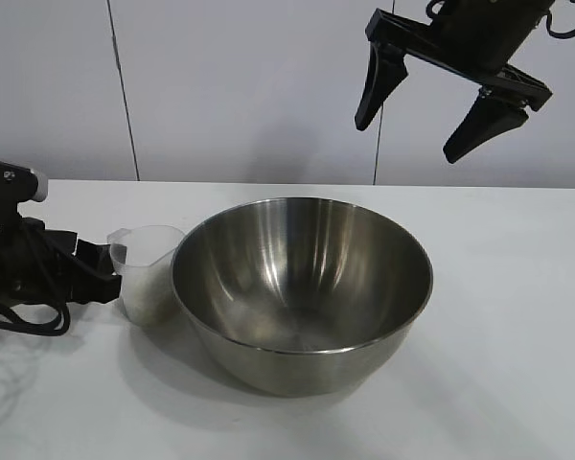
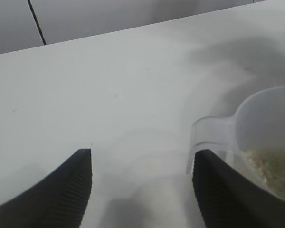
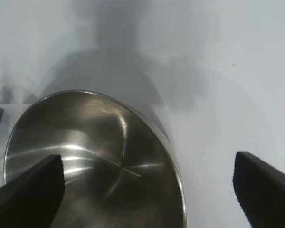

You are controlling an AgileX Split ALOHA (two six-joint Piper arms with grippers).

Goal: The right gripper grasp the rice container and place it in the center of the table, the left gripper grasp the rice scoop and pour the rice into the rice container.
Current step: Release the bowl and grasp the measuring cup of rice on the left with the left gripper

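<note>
Clear plastic rice scoop (image 2: pixel 256 142) sits off-centre, touching one finger of the open-jawed left gripper (image 2: pixel 142 185), handle unpinched; right gripper (image 1: pixel 452 96) hangs open-jawed above.

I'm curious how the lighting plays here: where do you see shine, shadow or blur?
Exterior view: the steel bowl shows bright streaks inside and throws a soft shadow on the white table. Right wrist view: a dark shadow lies on the table beyond the bowl, and the right tool looks blurred. Left wrist view: the plastic cup sits at the right, its rice hazy.
</note>
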